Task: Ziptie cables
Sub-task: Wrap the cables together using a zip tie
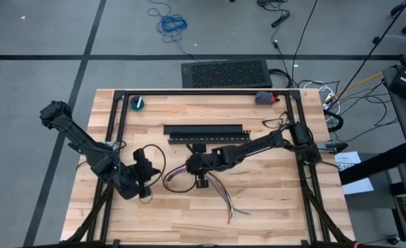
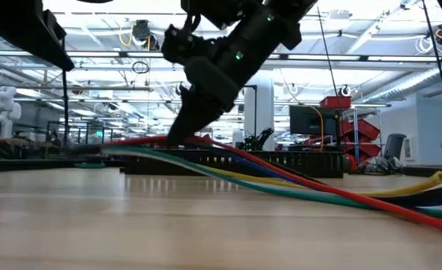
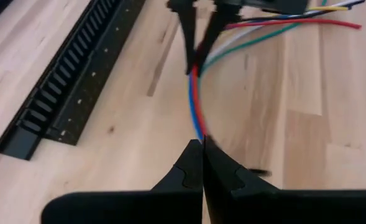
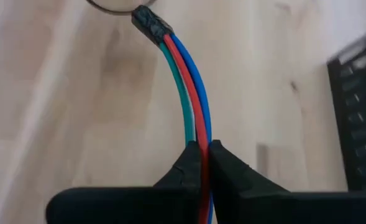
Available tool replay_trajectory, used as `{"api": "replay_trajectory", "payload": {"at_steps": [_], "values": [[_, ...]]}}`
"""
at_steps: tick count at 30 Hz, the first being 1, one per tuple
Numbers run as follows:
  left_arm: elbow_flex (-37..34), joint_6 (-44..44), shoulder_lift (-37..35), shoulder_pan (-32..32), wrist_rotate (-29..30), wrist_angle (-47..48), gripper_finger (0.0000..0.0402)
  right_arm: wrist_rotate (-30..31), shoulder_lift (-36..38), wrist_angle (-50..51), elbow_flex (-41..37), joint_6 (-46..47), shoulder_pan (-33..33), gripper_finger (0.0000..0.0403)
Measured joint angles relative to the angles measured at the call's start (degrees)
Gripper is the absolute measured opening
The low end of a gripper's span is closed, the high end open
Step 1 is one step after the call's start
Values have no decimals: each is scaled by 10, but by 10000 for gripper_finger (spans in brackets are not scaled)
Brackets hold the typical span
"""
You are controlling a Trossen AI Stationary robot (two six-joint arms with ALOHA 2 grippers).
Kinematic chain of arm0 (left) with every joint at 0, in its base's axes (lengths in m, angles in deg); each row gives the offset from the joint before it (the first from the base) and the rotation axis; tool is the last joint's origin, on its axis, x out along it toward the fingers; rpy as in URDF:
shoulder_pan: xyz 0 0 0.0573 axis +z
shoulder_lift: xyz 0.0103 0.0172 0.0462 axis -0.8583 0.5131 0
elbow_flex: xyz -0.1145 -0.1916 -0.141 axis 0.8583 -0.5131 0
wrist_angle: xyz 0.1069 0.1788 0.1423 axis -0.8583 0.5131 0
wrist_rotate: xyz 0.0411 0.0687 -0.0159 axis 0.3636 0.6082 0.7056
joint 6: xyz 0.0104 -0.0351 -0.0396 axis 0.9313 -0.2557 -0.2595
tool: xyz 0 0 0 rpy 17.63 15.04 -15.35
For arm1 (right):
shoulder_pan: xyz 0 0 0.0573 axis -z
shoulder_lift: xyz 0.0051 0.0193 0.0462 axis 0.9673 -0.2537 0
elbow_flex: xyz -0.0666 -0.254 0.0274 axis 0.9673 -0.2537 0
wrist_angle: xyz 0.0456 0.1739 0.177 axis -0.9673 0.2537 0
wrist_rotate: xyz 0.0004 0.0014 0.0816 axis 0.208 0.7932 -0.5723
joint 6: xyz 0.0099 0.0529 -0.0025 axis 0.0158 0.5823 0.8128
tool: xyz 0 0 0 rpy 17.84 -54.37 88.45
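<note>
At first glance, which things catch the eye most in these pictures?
The coloured cables fan across the middle of the wooden table, and the right gripper is shut on them. The left gripper is shut above the same bundle nearby. Behind them lies the black slotted duct.

I see no words, numbers, brand names or signs that I can read on the table, the arms or anywhere in the room behind.

Left end effector (image 3: 202, 149) shut above cables (image 3: 196, 106), w/ right end effector (image 3: 198, 59) pinching them farther along, beside duct (image 3: 71, 93).
</note>
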Motion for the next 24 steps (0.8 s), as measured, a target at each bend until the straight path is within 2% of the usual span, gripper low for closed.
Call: {"api": "replay_trajectory", "payload": {"at_steps": [12,17,20,24], "values": [[-15,1,28,23,3,-23,0,-10,-1,-44,1,-5,-4,2],[-17,85,62,50,26,-138,0,-41,-1,-64,1,5,-7,2],[-17,143,74,73,3,-205,0,-44,-1,-73,1,13,-14,2],[-17,168,86,90,-25,-238,0,-47,-1,-50,1,15,-25,1]]}}
